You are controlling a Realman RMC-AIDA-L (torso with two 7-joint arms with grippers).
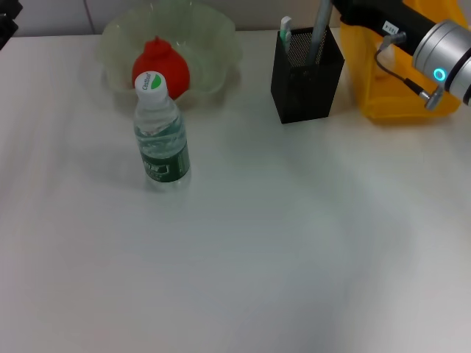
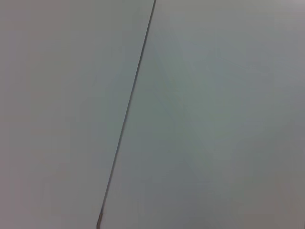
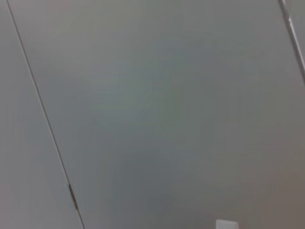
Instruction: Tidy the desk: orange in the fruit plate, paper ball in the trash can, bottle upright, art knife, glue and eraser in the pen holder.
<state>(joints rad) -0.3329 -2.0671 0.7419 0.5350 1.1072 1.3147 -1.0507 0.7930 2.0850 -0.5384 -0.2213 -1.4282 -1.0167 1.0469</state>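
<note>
Standing upright on the table: bottle, just before the fruit plate holding the orange. Pen holder beside trash can. Right claw hidden, state untellable.

We observe the right arm in the head view only. It has a black housing section bearing a small white label with dark print, which we cannot read. This adjoins a silver-grey cylindrical joint with a glowing cyan ring indicator. A thin grey cable loops along the underside to a small metal connector. A dark edge of the left arm shows.
</note>
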